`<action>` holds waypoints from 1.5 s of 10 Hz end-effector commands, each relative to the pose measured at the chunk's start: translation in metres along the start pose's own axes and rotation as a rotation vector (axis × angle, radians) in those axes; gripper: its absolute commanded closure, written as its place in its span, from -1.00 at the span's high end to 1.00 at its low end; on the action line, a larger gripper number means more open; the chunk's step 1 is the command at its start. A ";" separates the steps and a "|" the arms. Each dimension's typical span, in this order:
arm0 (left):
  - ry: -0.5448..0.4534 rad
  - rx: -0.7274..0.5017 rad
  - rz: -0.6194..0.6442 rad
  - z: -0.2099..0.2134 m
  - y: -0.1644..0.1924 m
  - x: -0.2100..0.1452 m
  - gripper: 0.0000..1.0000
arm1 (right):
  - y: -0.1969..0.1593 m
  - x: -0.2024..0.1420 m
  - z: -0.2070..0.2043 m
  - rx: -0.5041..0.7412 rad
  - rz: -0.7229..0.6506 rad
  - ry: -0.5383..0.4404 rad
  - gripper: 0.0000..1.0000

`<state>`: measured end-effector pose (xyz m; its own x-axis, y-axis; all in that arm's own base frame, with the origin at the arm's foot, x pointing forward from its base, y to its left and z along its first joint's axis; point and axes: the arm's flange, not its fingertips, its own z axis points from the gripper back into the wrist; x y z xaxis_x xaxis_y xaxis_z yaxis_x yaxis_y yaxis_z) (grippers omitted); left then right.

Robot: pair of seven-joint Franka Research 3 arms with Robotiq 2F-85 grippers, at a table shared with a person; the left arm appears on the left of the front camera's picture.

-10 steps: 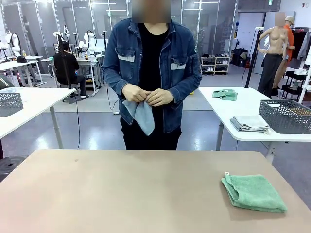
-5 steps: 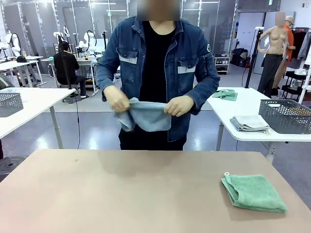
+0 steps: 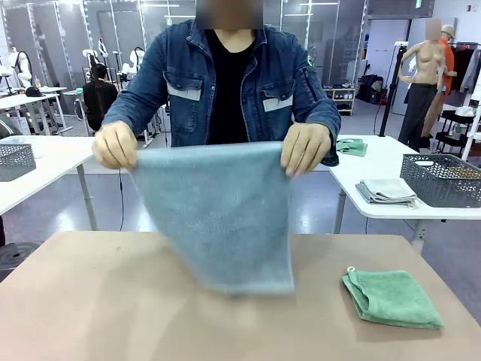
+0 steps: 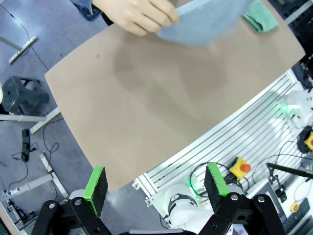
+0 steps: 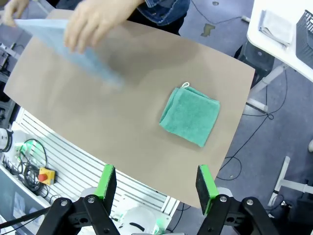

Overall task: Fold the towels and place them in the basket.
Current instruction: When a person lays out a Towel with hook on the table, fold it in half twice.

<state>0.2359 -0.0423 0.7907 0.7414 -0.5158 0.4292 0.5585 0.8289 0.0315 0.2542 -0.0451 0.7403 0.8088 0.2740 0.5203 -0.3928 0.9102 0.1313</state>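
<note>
The person at the far edge of the worktop holds the pale blue towel spread open by its top corners, one hand at each end, the other hand level with the first. The cloth hangs flat above the far middle of the worktop, its bottom edge blurred and low over the surface. The green towel lies folded near the right front corner, its small white loop at the far left corner of the fold, well apart from the blue one. The left gripper hangs off the near edge, fingers spread wide with nothing between them. The right gripper sits likewise off the near edge, fingers wide apart and empty
</note>
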 end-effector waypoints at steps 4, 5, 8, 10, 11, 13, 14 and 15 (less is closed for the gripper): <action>-0.008 0.002 -0.007 0.001 0.000 0.000 1.00 | 0.000 0.001 0.000 -0.011 -0.003 0.001 0.64; -0.008 0.002 -0.007 0.001 0.000 0.000 1.00 | 0.000 0.001 0.000 -0.011 -0.003 0.001 0.64; -0.008 0.002 -0.007 0.001 0.000 0.000 1.00 | 0.000 0.001 0.000 -0.011 -0.003 0.001 0.64; -0.008 0.002 -0.007 0.001 0.000 0.000 1.00 | 0.000 0.001 0.000 -0.011 -0.003 0.001 0.64; -0.008 0.002 -0.007 0.001 0.000 0.000 1.00 | 0.000 0.001 0.000 -0.011 -0.003 0.001 0.64; -0.008 0.002 -0.007 0.001 0.000 0.000 1.00 | 0.000 0.001 0.000 -0.011 -0.003 0.001 0.64; -0.008 0.002 -0.007 0.001 0.000 0.000 1.00 | 0.000 0.001 0.000 -0.011 -0.003 0.001 0.64; -0.008 0.002 -0.007 0.001 0.000 0.000 1.00 | 0.000 0.001 0.000 -0.011 -0.003 0.001 0.64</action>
<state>0.2359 -0.0423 0.7907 0.7414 -0.5158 0.4292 0.5585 0.8289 0.0315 0.2542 -0.0451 0.7404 0.8088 0.2740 0.5203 -0.3928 0.9102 0.1312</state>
